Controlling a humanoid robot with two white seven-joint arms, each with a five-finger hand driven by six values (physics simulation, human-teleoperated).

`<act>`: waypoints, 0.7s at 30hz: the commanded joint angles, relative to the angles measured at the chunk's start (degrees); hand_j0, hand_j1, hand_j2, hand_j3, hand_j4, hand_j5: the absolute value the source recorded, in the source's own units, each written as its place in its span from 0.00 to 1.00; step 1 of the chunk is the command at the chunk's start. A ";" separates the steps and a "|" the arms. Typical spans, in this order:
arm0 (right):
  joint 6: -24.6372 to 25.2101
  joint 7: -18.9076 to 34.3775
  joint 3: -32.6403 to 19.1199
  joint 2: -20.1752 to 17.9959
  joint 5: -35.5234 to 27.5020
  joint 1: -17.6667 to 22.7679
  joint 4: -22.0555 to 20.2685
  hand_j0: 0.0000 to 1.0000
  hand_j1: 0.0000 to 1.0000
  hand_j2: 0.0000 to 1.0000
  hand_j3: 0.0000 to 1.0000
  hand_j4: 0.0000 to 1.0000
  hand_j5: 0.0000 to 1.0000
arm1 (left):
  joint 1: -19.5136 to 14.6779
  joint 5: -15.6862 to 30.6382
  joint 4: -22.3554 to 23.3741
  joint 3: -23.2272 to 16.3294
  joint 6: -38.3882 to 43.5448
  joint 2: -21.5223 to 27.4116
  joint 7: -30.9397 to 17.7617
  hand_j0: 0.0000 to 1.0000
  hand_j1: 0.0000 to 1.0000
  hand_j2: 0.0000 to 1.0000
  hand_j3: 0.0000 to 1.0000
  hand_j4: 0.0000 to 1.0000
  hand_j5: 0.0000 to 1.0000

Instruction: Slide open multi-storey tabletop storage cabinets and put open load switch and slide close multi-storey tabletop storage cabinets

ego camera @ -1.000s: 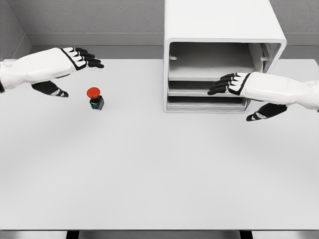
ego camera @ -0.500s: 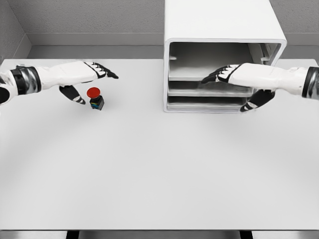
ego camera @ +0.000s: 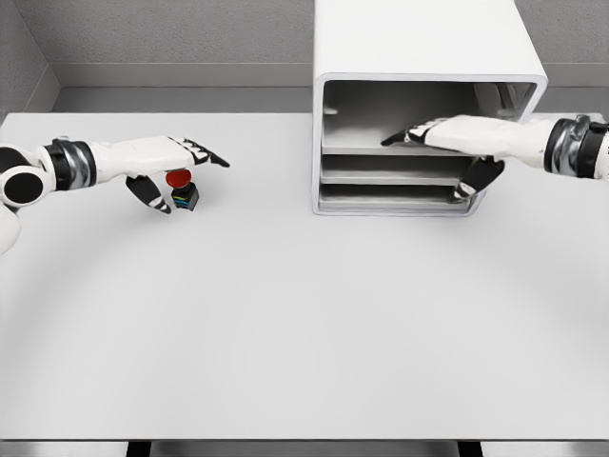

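A bare simulated test space rather than any lived-in room — a plain white table [ego camera: 285, 314] stands against flat grey walls [ego camera: 171, 33], all evenly lit and without texture. On it sit only a white storage cabinet [ego camera: 419, 48] with open shelves and a small red-capped switch — nothing homely anywhere.

Left hand [ego camera: 169, 164] spread over red-capped switch [ego camera: 181, 188] near surface's [ego camera: 285, 324] far left edge; right hand [ego camera: 455, 143] reaching into open cabinet [ego camera: 423, 57] at far edge.
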 commanded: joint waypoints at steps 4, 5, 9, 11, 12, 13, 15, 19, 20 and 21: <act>-1.79 0.02 0.93 0.44 1.06 -0.26 -0.71 1.00 1.00 1.00 1.00 1.00 1.00 | 0.00 -0.47 0.93 0.12 0.15 0.01 0.03 0.88 0.88 0.88 0.88 0.88 0.88; -1.88 0.02 0.93 0.35 1.06 -0.26 -1.32 1.00 1.00 1.00 1.00 1.00 1.00 | 0.00 -0.30 0.93 0.12 0.15 0.01 0.03 0.83 0.83 0.83 0.83 0.83 0.83; -1.97 0.02 1.02 -0.79 1.06 -0.26 -5.19 1.00 1.00 1.00 1.00 1.00 1.00 | 0.00 -0.21 0.93 0.21 0.15 -0.08 0.03 0.65 0.65 0.65 0.65 0.65 0.65; -2.84 0.02 1.02 -1.49 1.06 -0.26 -6.07 1.00 1.00 1.00 1.00 1.00 1.00 | 0.00 -0.03 0.93 0.21 0.15 0.10 0.03 0.51 0.51 0.51 0.51 0.51 0.51; -3.02 0.02 1.02 -1.58 1.06 -0.17 -6.59 1.00 1.00 1.00 1.00 1.00 1.00 | 0.00 -0.12 0.93 0.21 0.15 0.10 0.03 0.49 0.49 0.49 0.49 0.49 0.49; -3.20 0.02 1.02 -2.11 1.06 -0.17 -7.12 1.00 1.00 1.00 1.00 1.00 1.00 | 0.00 -0.12 0.93 0.21 0.15 0.18 0.03 0.46 0.46 0.46 0.46 0.46 0.46; -3.28 0.02 1.02 -2.99 0.97 0.09 -8.70 1.00 1.00 1.00 1.00 1.00 1.00 | 0.09 -0.03 0.93 0.21 0.15 0.45 0.03 0.45 0.45 0.45 0.45 0.45 0.45; -4.95 0.02 1.81 -3.96 0.89 1.06 -9.06 1.00 1.00 1.00 1.00 1.00 1.00 | 0.18 0.14 0.40 0.39 0.15 0.54 0.03 0.44 0.44 0.44 0.44 0.44 0.44; -5.22 0.02 1.72 -4.66 0.71 1.67 -9.23 1.00 1.00 1.00 1.00 1.00 1.00 | 0.26 0.41 0.22 0.65 0.15 0.54 0.03 0.44 0.44 0.44 0.44 0.44 0.44; -5.39 0.02 1.72 -4.84 0.71 2.02 -9.41 1.00 1.00 1.00 1.00 1.00 1.00 | 0.44 1.46 -0.21 0.56 0.15 0.54 0.03 0.44 0.44 0.44 0.44 0.44 0.44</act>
